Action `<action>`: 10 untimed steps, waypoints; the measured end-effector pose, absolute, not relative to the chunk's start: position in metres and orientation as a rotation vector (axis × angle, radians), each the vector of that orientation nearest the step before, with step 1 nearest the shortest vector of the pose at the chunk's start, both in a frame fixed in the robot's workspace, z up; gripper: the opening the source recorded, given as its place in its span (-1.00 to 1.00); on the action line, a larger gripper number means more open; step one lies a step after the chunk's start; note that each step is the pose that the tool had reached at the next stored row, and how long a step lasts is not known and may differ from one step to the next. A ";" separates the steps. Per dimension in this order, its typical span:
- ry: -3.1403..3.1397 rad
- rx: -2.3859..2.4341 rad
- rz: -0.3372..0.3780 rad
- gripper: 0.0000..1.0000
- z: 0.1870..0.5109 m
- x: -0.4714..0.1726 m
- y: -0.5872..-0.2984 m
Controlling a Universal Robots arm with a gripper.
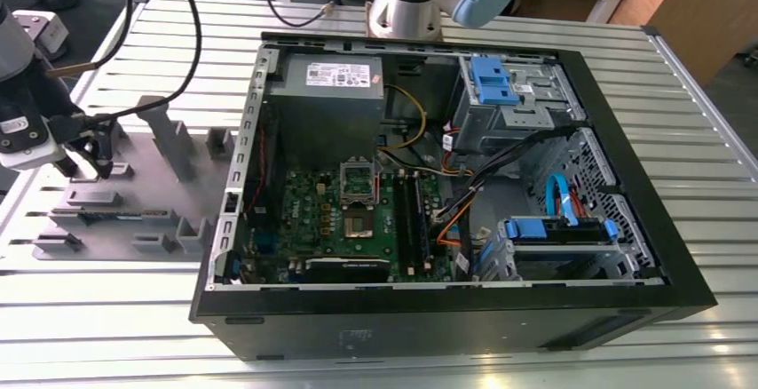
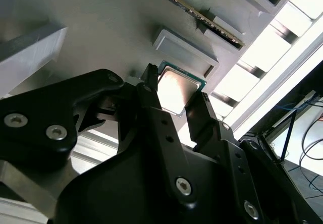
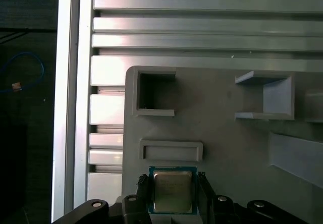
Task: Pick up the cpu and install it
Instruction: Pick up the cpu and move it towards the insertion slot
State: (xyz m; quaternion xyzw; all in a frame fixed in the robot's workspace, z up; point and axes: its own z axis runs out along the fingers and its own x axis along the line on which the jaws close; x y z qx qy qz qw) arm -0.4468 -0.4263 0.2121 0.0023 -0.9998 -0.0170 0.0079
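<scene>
The cpu [image 3: 172, 191] [image 2: 176, 89] is a small square chip with a pale metal top and a green rim, lying at the grey holder tray [image 3: 222, 133]. My gripper [image 3: 172, 187] [image 2: 175, 90] has one black finger against each of two opposite edges and looks shut on the chip. In the exterior view the gripper [image 1: 90, 169] is low over the tray [image 1: 130, 185] at the view's left, away from the open PC case [image 1: 450, 185]. Inside the case, the motherboard socket [image 1: 359, 223] lies uncovered with its dark metal frame [image 1: 359, 176] tipped up.
Grey stepped holder blocks [image 1: 166, 145] rise from the tray around the gripper. A ribbed aluminium table [image 1: 711, 176] carries the tray and the case. Cables [image 1: 498, 171], blue drive bays [image 1: 492, 83] and a power supply [image 1: 326, 74] crowd the case near the socket.
</scene>
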 end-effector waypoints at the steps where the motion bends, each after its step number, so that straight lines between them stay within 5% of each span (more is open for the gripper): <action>1: -3.125 0.007 -0.053 -0.06 0.212 -0.447 -0.426; 10: -3.125 0.007 -0.053 -0.06 0.215 -0.447 -0.426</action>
